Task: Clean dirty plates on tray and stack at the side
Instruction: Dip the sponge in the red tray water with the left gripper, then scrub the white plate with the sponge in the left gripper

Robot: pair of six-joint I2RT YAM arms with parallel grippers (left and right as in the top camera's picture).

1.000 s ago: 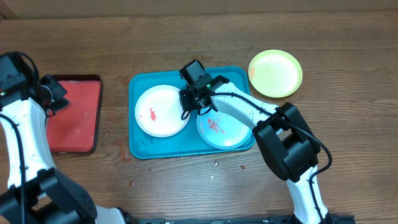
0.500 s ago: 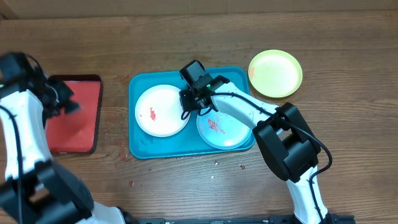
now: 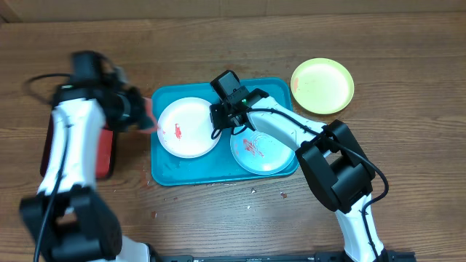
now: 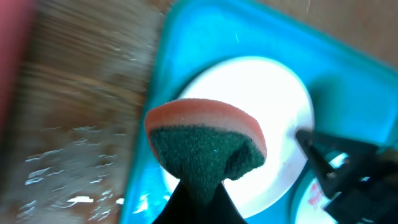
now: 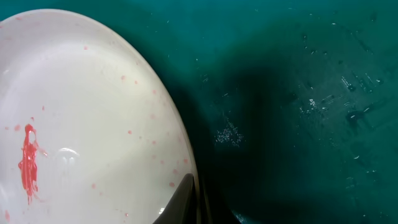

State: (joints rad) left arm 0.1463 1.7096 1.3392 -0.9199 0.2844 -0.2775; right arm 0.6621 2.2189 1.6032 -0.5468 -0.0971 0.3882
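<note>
Overhead view: the teal tray [image 3: 169,172] is sitting mid-frame on the wooden table [image 3: 408,145]. Two dirty plates are lying inside it. The white plate [image 3: 189,129] is occupying the left half and showing a small red smear. The pale mint plate [image 3: 263,151] is occupying the right half and carrying a larger red smear. The yellow-green plate [image 3: 322,86] is resting outside the tray, on the table at upper right, just beside the tray's corner.

The left gripper [image 3: 140,113] is showing blurred at the tray's left edge. In the left wrist view it is clamping a sponge [image 4: 205,149], pink layer up and green pad below, above the white plate's left side.

The right gripper [image 3: 218,125] is sitting at the right rim of the white plate, jaws closed together. Whether they are pinching the rim, I cannot tell.

A red tray [image 3: 105,151] is lying at left, partly hidden by the left arm.
</note>
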